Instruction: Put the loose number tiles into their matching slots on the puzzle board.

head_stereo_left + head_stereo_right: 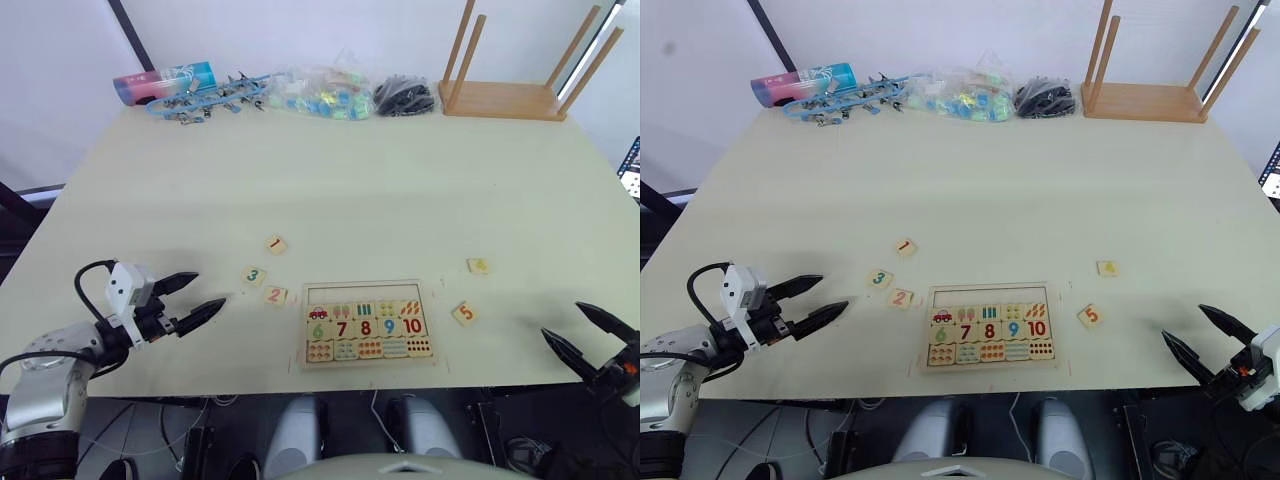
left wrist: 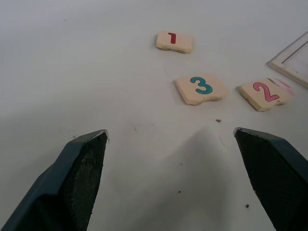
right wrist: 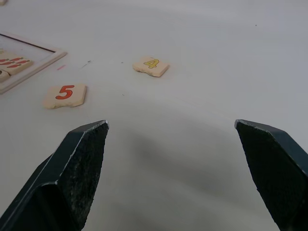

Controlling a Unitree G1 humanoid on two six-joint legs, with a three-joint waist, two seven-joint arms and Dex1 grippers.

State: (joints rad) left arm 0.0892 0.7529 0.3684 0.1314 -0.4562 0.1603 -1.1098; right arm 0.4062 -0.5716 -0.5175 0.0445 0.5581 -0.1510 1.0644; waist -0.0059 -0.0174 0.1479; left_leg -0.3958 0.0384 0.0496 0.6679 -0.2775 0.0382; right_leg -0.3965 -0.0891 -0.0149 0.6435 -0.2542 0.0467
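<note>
Five loose number tiles lie scattered on the table (image 1: 400,190) around the puzzle board (image 1: 368,323), whose top row of slots (image 1: 362,293) stands empty: tile 1 (image 1: 276,244), tile 3 (image 1: 253,276) and tile 2 (image 1: 276,295) to its left, tile 4 (image 1: 478,266) and tile 5 (image 1: 463,313) to its right. The left claw (image 1: 194,298) hovers wide and empty near tiles 3 and 2, while the right claw (image 1: 582,330) hangs wide and empty beyond tile 5. A clean start likely means lowering the left claw squarely over one tile, its fingers straddling opposite edges, taking care not to nudge the neighbour just beside it.
</note>
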